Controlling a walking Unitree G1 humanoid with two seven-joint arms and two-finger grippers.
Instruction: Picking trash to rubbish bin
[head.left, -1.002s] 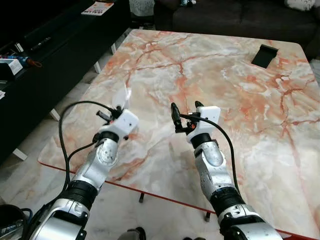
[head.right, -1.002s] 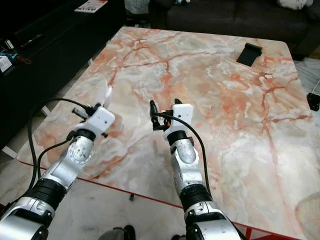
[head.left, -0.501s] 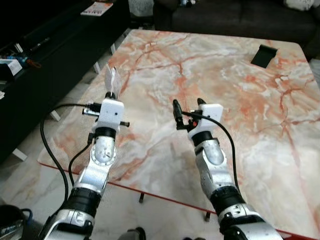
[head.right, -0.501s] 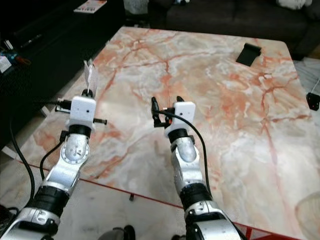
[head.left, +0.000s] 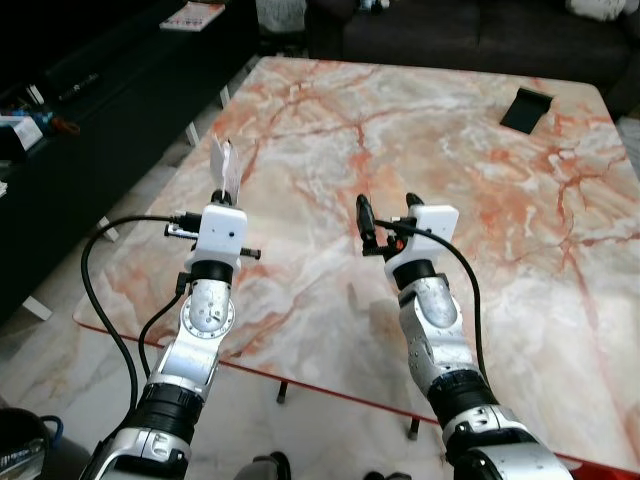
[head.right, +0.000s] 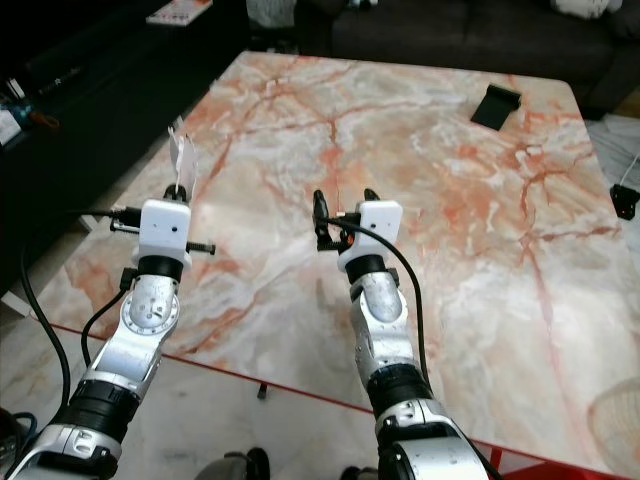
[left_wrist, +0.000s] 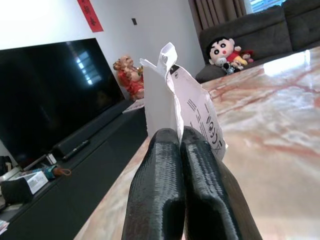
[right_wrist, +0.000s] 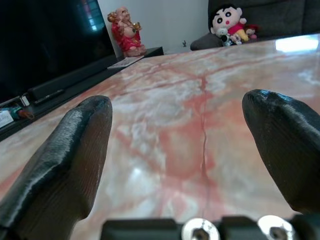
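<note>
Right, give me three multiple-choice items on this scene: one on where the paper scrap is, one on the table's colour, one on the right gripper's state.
1. Where is the white paper scrap?
A. Lying flat on the table
B. Pinched in the left gripper
C. On the sofa

2. What colour is the marble table?
A. Plain black
B. Green with white spots
C. Cream with orange-red veins

3. How is the right gripper set?
A. Open, holding nothing
B. Shut on a can
C. Shut on the paper

Answers: 1 B, the left wrist view shows the scrap standing up from between the shut fingers. 2 C, the head views show pale stone with reddish veining. 3 A, the right wrist view shows its two fingers wide apart with only table between them.
</note>
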